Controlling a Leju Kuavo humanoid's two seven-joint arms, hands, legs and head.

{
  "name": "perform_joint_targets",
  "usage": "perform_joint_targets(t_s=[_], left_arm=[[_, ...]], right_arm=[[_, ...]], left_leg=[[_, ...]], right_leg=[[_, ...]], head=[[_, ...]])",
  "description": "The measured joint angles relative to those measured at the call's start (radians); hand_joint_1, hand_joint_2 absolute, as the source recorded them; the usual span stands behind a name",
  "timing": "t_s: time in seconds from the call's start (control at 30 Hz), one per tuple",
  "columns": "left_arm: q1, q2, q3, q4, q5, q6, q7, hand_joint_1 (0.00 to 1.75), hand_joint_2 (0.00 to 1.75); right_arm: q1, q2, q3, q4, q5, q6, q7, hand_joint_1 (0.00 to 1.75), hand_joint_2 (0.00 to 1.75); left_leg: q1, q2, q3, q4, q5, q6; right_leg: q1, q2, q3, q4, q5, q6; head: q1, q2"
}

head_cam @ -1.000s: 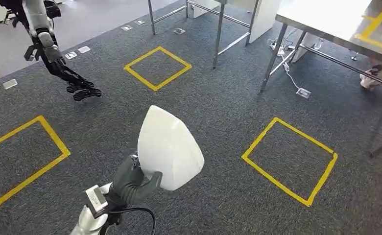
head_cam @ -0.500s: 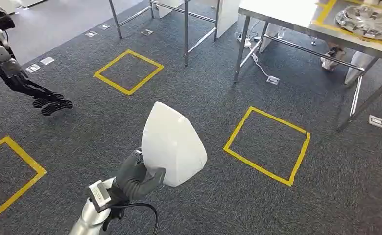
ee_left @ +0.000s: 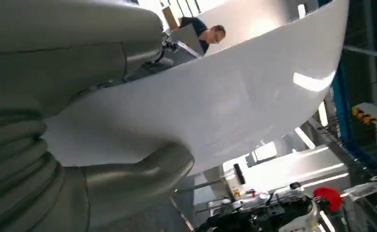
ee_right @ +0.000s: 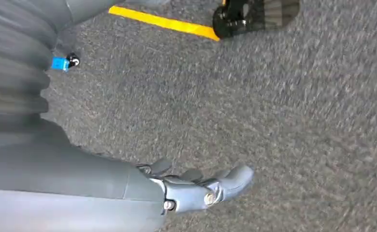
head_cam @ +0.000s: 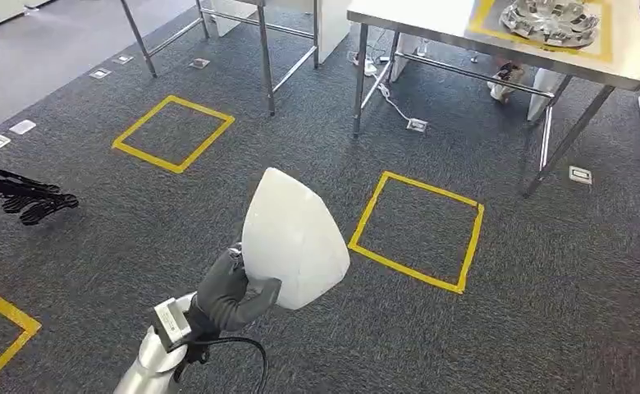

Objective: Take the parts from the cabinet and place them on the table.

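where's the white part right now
In the head view the white part is low and centre-left, held up by the left hand over the carpet beside a yellow square.

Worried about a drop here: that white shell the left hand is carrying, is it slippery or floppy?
The white shell looks glossy with bright highlights, so probably slippery. It keeps its curved shape, so likely stiff. The left hand grips one lower edge, so it may pivot.

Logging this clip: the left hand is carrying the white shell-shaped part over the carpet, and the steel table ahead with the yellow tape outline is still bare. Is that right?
Not quite. The table is not bare: the head view shows a round silver part already lying inside its yellow tape outline. The rest holds: the left hand grips the white part above the carpet.
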Motion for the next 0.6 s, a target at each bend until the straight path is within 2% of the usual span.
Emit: perform_joint_targets(t_s=[0.03, 0.1, 0.13, 0.2, 0.23, 0.27, 0.3, 0.33, 0.37, 0.4, 0.43, 0.47, 0.53, 0.57, 0.6], left_arm=[[-0.003, -0.001, -0.002, 0.002, -0.001, 0.0, 0.0, 1.75, 1.75], [-0.013, -0.006, -0.004, 0.005, -0.002, 0.0, 0.0, 1.75, 1.75], [-0.018, -0.008, -0.007, 0.008, -0.002, 0.0, 0.0, 1.75, 1.75], [-0.023, -0.008, -0.011, 0.013, -0.002, 0.001, 0.0, 1.75, 1.75], [-0.023, -0.008, -0.011, 0.016, -0.002, 0.002, 0.0, 1.75, 1.75], [-0.023, -0.008, -0.011, 0.02, -0.003, 0.003, 0.0, 1.75, 1.75], [-0.023, -0.008, -0.011, 0.021, -0.003, 0.004, 0.0, 1.75, 1.75], [-0.023, -0.008, -0.011, 0.021, -0.004, 0.006, 0.0, 1.75, 1.75], [-0.024, -0.01, -0.013, 0.021, -0.004, 0.008, 0.0, 1.75, 1.75], [-0.024, -0.011, -0.016, 0.021, -0.005, 0.01, 0.0, 1.75, 1.75], [-0.024, -0.012, -0.018, 0.019, -0.005, 0.011, 0.0, 1.75, 1.75], [-0.024, -0.011, -0.019, 0.019, -0.005, 0.011, 0.0, 1.75, 1.75], [-0.024, -0.013, -0.02, 0.019, -0.007, 0.011, 0.0, 1.75, 1.75], [-0.024, -0.013, -0.021, 0.017, -0.007, 0.011, 0.0, 1.75, 1.75], [-0.025, -0.013, -0.021, 0.014, -0.007, 0.011, 0.0, 1.75, 1.75]], right_arm=[[0.001, 0.0, 0.0, 0.0, 0.0, -0.001, 0.0, 0.0, 1.75], [0.001, 0.002, 0.0, 0.0, 0.0, -0.002, 0.003, 0.0, 1.75], [0.001, 0.003, 0.0, 0.0, 0.0, -0.003, 0.003, 0.0, 1.75], [-0.001, 0.003, 0.0, 0.0, 0.0, -0.005, 0.002, 0.0, 1.75], [0.0, 0.003, 0.0, 0.0, 0.0, -0.005, 0.002, 0.0, 1.75], [0.002, 0.003, 0.0, 0.0, 0.0, -0.004, 0.002, 0.0, 1.75], [0.004, 0.004, 0.0, 0.0, -0.001, -0.002, 0.002, 0.0, 1.75], [0.004, 0.004, 0.0, 0.0, -0.002, 0.001, 0.002, 0.0, 1.75], [0.004, 0.004, -0.001, 0.0, -0.004, 0.002, 0.002, 0.0, 1.75], [0.001, 0.004, -0.002, 0.0, -0.01, 0.002, 0.002, 0.0, 1.75], [-0.004, 0.004, -0.003, 0.0, -0.014, 0.002, 0.002, 0.0, 1.75], [-0.009, 0.005, -0.003, 0.0, -0.015, 0.002, 0.003, 0.0, 1.75], [-0.009, 0.005, -0.003, 0.0, -0.011, 0.002, 0.005, 0.0, 1.75], [-0.008, 0.005, -0.003, 0.0, -0.009, 0.002, 0.007, 0.0, 1.75], [-0.006, 0.006, -0.003, 0.0, -0.009, 0.002, 0.01, 0.0, 1.75]], left_leg=[[-0.004, 0.0, -0.001, 0.001, 0.001, 0.008], [0.003, 0.006, 0.004, -0.009, 0.011, 0.023], [0.003, 0.007, 0.003, -0.01, 0.013, 0.027], [0.001, 0.012, 0.0, -0.01, 0.012, 0.033], [0.0, 0.014, -0.001, -0.009, 0.012, 0.033], [0.0, 0.015, -0.001, -0.009, 0.012, 0.033], [0.0, 0.016, -0.001, -0.009, 0.012, 0.033], [0.0, 0.016, -0.001, -0.008, 0.012, 0.033], [0.0, 0.027, 0.0, -0.007, 0.01, 0.032], [0.0, 0.03, 0.002, -0.006, 0.008, 0.031], [-0.007, 0.032, 0.004, -0.004, 0.005, 0.025], [-0.009, 0.036, 0.003, -0.004, 0.004, 0.017], [-0.007, 0.05, 0.007, -0.01, 0.005, 0.006], [-0.007, 0.059, 0.011, -0.013, 0.005, -0.001], [-0.006, 0.052, 0.008, -0.006, -0.002, -0.01]], right_leg=[[-0.003, 0.0, 0.001, -0.004, 0.002, 0.007], [-0.007, -0.007, 0.0, 0.009, -0.007, 0.017], [-0.005, -0.018, -0.017, 0.044, -0.036, 0.02], [-0.005, -0.021, -0.092, 0.207, -0.121, 0.025], [-0.005, -0.021, -0.126, 0.278, -0.147, 0.026], [-0.005, -0.021, -0.143, 0.313, -0.151, 0.026], [-0.005, -0.021, -0.135, 0.297, -0.132, 0.025], [-0.005, -0.022, -0.107, 0.241, -0.097, 0.023], [-0.004, -0.028, -0.06, 0.15, -0.051, 0.02], [-0.002, -0.058, -0.005, 0.046, -0.01, 0.014], [0.007, -0.095, 0.011, 0.002, -0.019, 0.006], [0.008, -0.081, 0.01, 0.0, -0.011, -0.003], [0.012, -0.062, 0.003, 0.002, -0.01, -0.011], [0.011, -0.052, 0.003, -0.002, -0.007, -0.018], [0.0, -0.047, 0.008, -0.01, 0.001, -0.026]], head=[[0.0, 0.0], [0.001, 0.0], [0.006, 0.0], [0.014, 0.0], [0.014, 0.0], [0.015, 0.0], [0.015, 0.0], [0.015, 0.0], [0.016, 0.0], [0.019, 0.0], [0.022, 0.0], [0.021, 0.0], [0.02, 0.0], [0.021, 0.0], [0.02, 0.0]])
